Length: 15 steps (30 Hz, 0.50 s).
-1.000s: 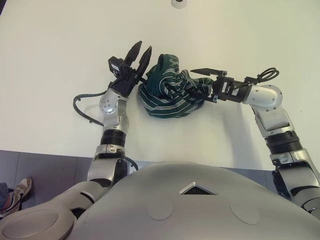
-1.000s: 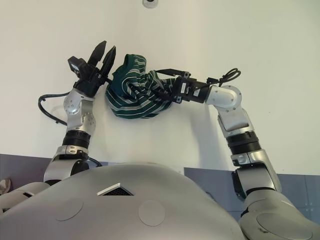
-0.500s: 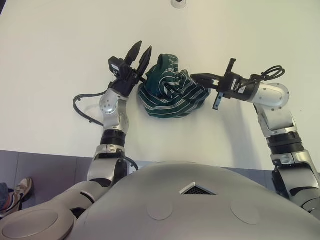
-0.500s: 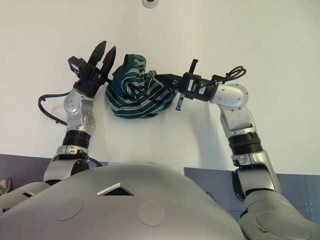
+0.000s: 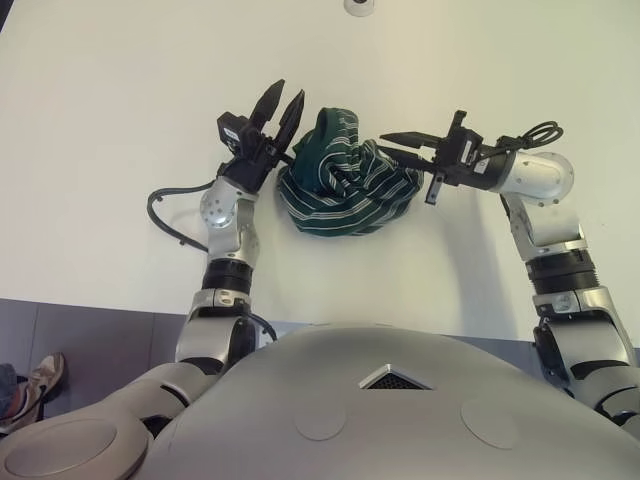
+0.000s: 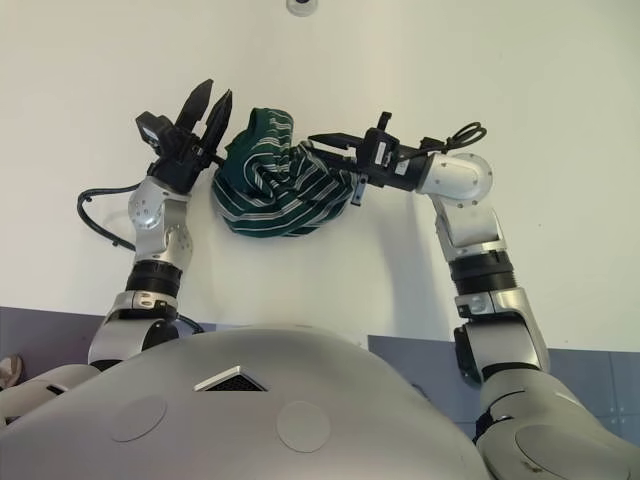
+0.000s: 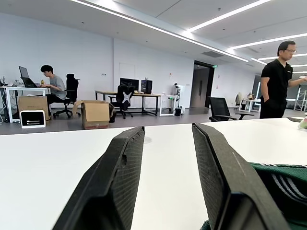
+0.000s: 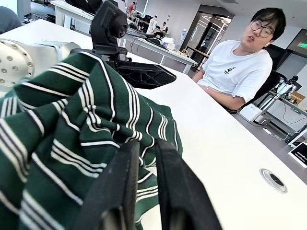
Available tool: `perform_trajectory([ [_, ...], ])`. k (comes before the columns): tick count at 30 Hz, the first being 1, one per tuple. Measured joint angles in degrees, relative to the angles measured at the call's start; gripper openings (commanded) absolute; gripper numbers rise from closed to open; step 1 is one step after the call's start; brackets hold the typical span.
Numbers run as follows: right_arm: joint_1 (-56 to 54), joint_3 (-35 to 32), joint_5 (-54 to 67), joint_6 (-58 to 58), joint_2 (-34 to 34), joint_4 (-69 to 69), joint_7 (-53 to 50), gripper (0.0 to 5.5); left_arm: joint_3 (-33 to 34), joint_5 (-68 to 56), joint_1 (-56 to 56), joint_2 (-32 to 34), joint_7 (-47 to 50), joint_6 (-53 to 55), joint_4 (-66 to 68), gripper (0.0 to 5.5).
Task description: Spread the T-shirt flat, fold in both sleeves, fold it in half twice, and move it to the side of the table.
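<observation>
Dark green T-shirt with thin white stripes (image 5: 345, 190): bunched in a rounded heap near the middle of the white surface (image 5: 120, 90), between the two arms. No sleeve, hem or collar can be picked out; folds run every way.

Right gripper (image 5: 386, 146): at the heap's right edge, pointing in toward it. Fingers a narrow gap apart, the lower one against the cloth, the upper one just above it. Nothing seen caught between them.

Left gripper (image 5: 288, 92): just beside the heap's left edge, pointing away across the surface, fingers moderately apart and empty.

Change over the last second: the right gripper lay low across the heap with its fingers spread wide. It has since rolled at the wrist, drawn back to the right edge and narrowed its fingers. The heap keeps the same outline. The left arm has not moved.

Reading: spreading has not begun. The right arm looks to be resetting for a fresh pinch at an edge; both sleeves and both folds are still to come.
</observation>
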Motion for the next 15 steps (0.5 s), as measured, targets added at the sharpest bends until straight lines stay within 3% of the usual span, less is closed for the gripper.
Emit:
perform_trajectory([
  [2,0.4,-0.2,0.6,0.5,-0.6,-1.1,1.2,1.73,0.0,0.0,0.1,0.0,0.0,0.0,0.0,1.81],
  [15,1.6,3.6,-12.5,-8.0,-2.0,8.4,-0.9,1.73,-0.4,0.0,0.6,0.4,0.4,0.0,-0.6,1.81],
])
